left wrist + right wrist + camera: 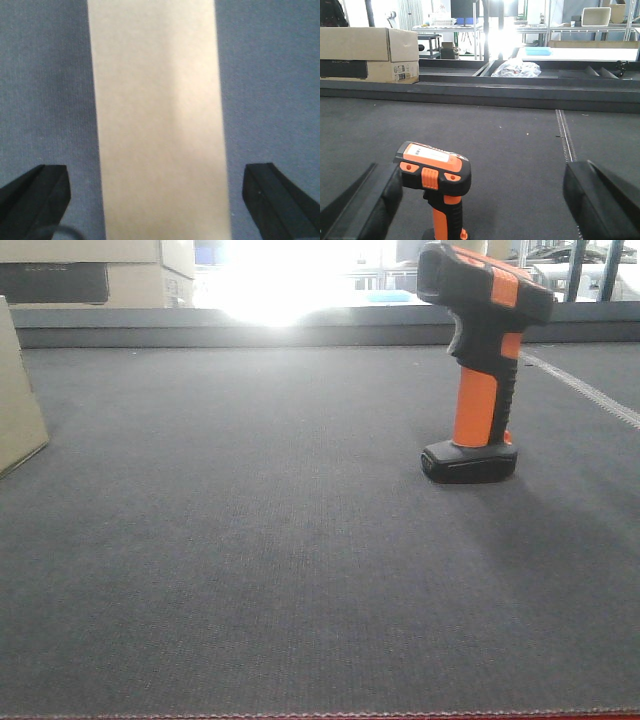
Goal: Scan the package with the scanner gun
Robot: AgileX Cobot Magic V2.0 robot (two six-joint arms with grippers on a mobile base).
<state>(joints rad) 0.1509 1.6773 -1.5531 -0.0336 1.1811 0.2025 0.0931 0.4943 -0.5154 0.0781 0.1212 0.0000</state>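
Observation:
An orange and black scanner gun [480,360] stands upright on its base on the dark grey mat at the right. In the right wrist view the scanner gun [437,187] stands between my open right gripper [482,200] fingers, nearer the left finger, not gripped. A tan cardboard package [15,400] shows at the left edge of the front view. In the left wrist view the package [157,120] lies straight below my open left gripper [157,200], its two black fingertips [35,192] wide on either side, apart from it. Neither arm shows in the front view.
A raised dark ledge [300,325] runs along the mat's far side. A large cardboard box [367,47] sits behind it at the left, with a crumpled plastic bag [515,68] farther back. A stitched seam [566,135] runs along the mat's right side.

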